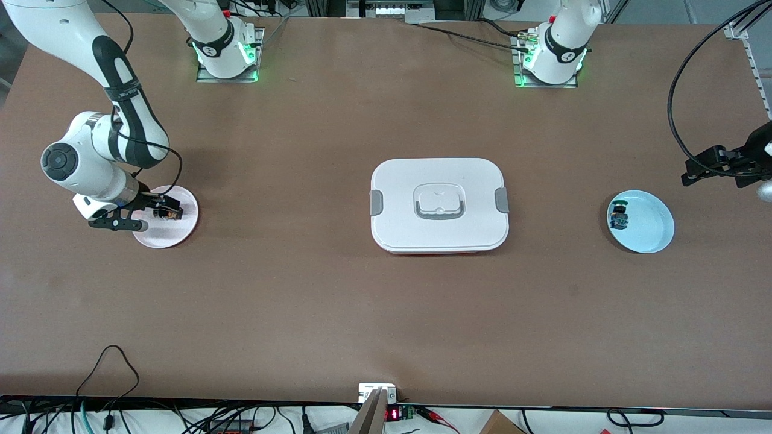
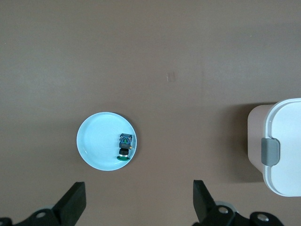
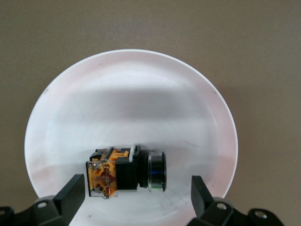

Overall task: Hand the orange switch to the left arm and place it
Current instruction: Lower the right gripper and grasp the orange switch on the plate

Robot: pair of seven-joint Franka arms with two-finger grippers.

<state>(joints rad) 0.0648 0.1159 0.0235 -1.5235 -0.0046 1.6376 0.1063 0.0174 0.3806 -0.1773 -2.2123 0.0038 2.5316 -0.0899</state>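
Observation:
The orange switch point(image 3: 124, 172) lies on its side on a white plate point(image 3: 131, 94) toward the right arm's end of the table; it also shows in the front view point(image 1: 173, 213). My right gripper point(image 3: 136, 197) is open and low over that plate point(image 1: 181, 232), one finger on each side of the switch, not touching it. It shows in the front view point(image 1: 161, 212) too. The white box point(image 1: 439, 205) sits shut at the table's middle. My left gripper point(image 1: 693, 170) is open and empty, up over bare table beside a light blue plate point(image 1: 648, 226).
The light blue plate point(image 2: 99, 141) holds a small part with a blue body and green cap point(image 2: 125, 147), seen also in the front view point(image 1: 619, 217). The box's end with a grey latch point(image 2: 270, 151) shows in the left wrist view. A black cable hangs above the left gripper.

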